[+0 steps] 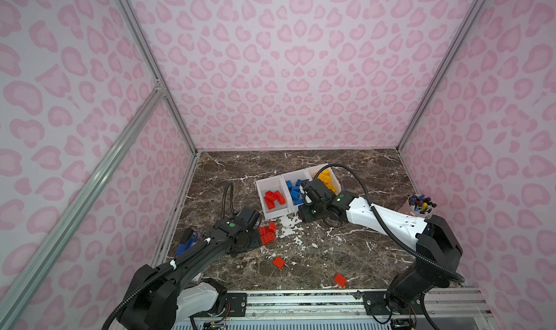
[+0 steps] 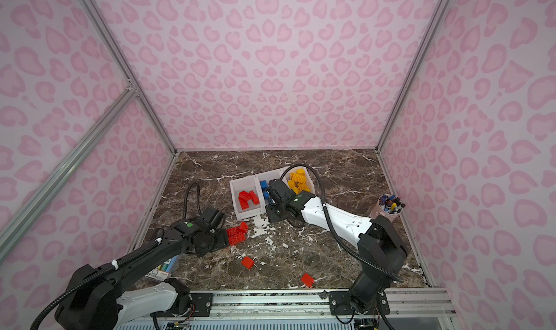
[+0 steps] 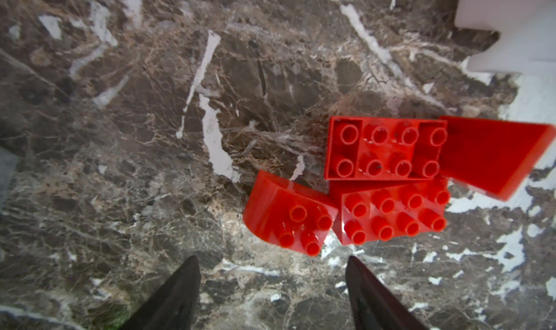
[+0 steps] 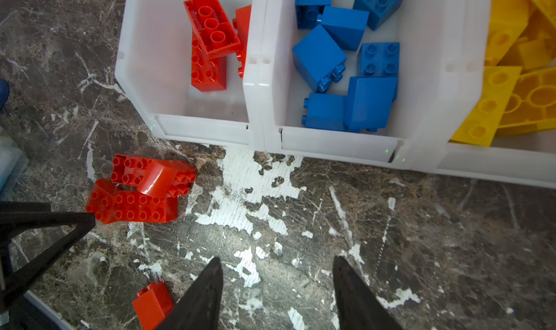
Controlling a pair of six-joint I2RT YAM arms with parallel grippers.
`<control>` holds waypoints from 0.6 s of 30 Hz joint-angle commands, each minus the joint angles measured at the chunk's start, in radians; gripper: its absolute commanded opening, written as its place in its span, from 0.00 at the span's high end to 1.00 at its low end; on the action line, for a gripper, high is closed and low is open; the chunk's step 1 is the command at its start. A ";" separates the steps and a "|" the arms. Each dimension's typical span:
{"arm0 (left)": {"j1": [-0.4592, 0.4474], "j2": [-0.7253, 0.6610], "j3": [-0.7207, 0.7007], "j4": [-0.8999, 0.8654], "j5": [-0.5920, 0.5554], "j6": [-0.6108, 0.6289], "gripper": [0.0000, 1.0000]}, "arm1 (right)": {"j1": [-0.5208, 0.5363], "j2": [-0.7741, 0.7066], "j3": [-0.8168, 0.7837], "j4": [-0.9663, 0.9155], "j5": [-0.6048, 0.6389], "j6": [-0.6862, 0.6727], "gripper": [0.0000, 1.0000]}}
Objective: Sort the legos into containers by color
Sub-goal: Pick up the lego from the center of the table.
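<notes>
**Progress.** Sorting is judged well advanced. Three joined white bins [image 1: 273, 214] stand at the far middle of the worktop [image 1: 331, 253]. The left bin [image 4: 132, 82] holds red bricks [image 1: 274, 198], the middle bin [image 4: 331, 140] holds blue bricks [image 4: 346, 73], and the right bin [image 4: 481, 166] holds yellow bricks [image 2: 298, 179].

**Outstanding.** A cluster of red bricks [image 1: 267, 233] lies on the worktop, near and left of the left bin. Two single red bricks lie nearer the robot, one [image 1: 279, 262] in the middle and one [image 1: 340, 279] further right.

**Grippers.** The left gripper [image 3: 272, 265] has its jaws apart and holds nothing. The right gripper [image 4: 277, 262] also has its jaws apart and is empty. It hangs over bare worktop just in front of the middle bin.

**Governing relation.** The left arm is plainly the nearer one. The cluster sits just to its right, just ahead of its fingertips [image 3: 192, 265], and the right gripper is well apart from it. The rounded red brick [image 3: 288, 220] is the closest piece. The two eight-stud bricks [image 3: 385, 148] lie side by side and touching. Their long axes run along the line from one finger to the other.

**Assessment.** A straight descent would put the jaws across a brick's length. The rounded brick, or a wrist turn, looks the safer choice. With the pieces packed so tightly, a neighbour could be nudged.
</notes>
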 commanded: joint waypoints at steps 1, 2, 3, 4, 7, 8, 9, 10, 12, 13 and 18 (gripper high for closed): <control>-0.004 0.003 0.018 0.024 -0.036 -0.100 0.22 | 0.001 0.000 -0.006 0.040 -0.008 0.010 0.41; -0.004 0.002 0.021 0.036 -0.039 -0.113 0.22 | 0.001 0.000 -0.008 0.044 -0.015 0.010 0.41; -0.006 0.002 0.030 0.038 -0.048 -0.124 0.22 | 0.001 0.004 -0.008 0.050 -0.033 0.003 0.41; -0.004 0.002 0.041 0.032 -0.065 -0.132 0.22 | 0.005 0.012 -0.006 0.056 -0.051 -0.005 0.42; -0.001 -0.014 0.079 -0.008 -0.120 -0.136 0.21 | 0.042 0.059 0.026 0.066 -0.061 -0.009 0.42; 0.005 -0.024 0.087 -0.014 -0.129 -0.133 0.20 | 0.059 0.080 0.043 0.069 -0.060 -0.016 0.42; 0.018 -0.036 0.089 -0.015 -0.128 -0.127 0.20 | 0.080 0.111 0.066 0.069 -0.056 -0.026 0.42; 0.039 -0.047 0.088 -0.014 -0.116 -0.119 0.20 | 0.099 0.145 0.097 0.064 -0.054 -0.041 0.42; 0.082 -0.071 0.081 -0.016 -0.096 -0.102 0.20 | 0.134 0.216 0.158 0.051 -0.044 -0.082 0.42; 0.103 -0.084 0.078 -0.020 -0.090 -0.090 0.20 | 0.150 0.252 0.191 0.043 -0.037 -0.105 0.42; 0.160 -0.138 0.066 -0.046 -0.084 -0.043 0.20 | 0.181 0.394 0.329 0.010 -0.043 -0.179 0.42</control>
